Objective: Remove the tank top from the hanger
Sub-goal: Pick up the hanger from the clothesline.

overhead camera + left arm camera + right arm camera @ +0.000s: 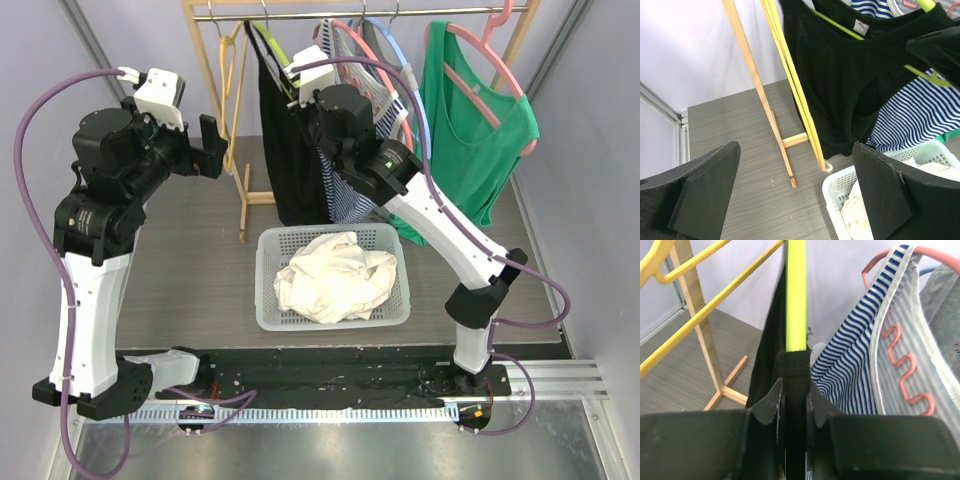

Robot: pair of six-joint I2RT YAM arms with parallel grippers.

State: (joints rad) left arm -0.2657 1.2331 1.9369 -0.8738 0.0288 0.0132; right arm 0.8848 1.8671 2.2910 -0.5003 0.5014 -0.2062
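Observation:
The black tank top hangs on a lime-green hanger at the left of the rail. My right gripper is at the top's shoulder, shut on its black strap where the strap wraps the hanger arm. My left gripper hangs open and empty to the left of the garment, near the rack's wooden leg, touching nothing.
A wooden rack carries an empty yellow hanger, a blue-striped top on a pink hanger, and a green top. A white basket holding white cloth stands below the garments.

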